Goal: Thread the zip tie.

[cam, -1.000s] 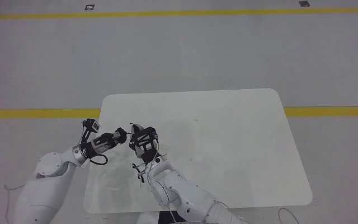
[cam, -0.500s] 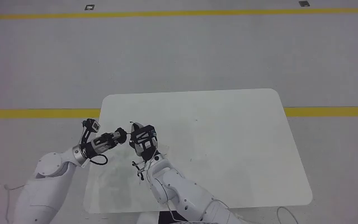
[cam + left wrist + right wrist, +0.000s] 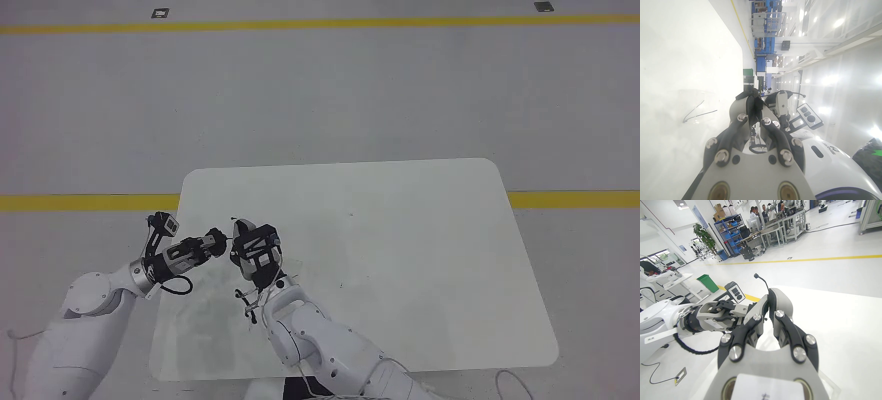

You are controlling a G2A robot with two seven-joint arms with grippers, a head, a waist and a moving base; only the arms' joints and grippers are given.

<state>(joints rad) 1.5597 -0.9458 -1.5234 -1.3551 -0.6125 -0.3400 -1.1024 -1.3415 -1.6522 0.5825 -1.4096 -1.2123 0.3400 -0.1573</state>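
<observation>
- The zip tie [image 3: 763, 282] is held off the worktop [image 3: 420, 250], pinched between the closed fingers of the right end effector [image 3: 769, 297]. Its head end stands free beyond the fingertips.
- The left end effector [image 3: 753, 95] is also closed and sits just beside the right one, on its 9 o'clock side in the top view. A dark strip seems to be nipped at its tips, possibly the tie's tail, but this cannot be made out for certain.
- The tail is best lined up square with the slot in the head and fed in small strokes. The thin strap looks likely to flex or twist, so a firm grip close to the head is advised.
- The work is being done near the worktop's 9 o'clock edge, where a dropped tie could slide off.
- Wide open surface lies toward 3 o'clock and 12 o'clock, so room is left for swinging either wrist.
</observation>
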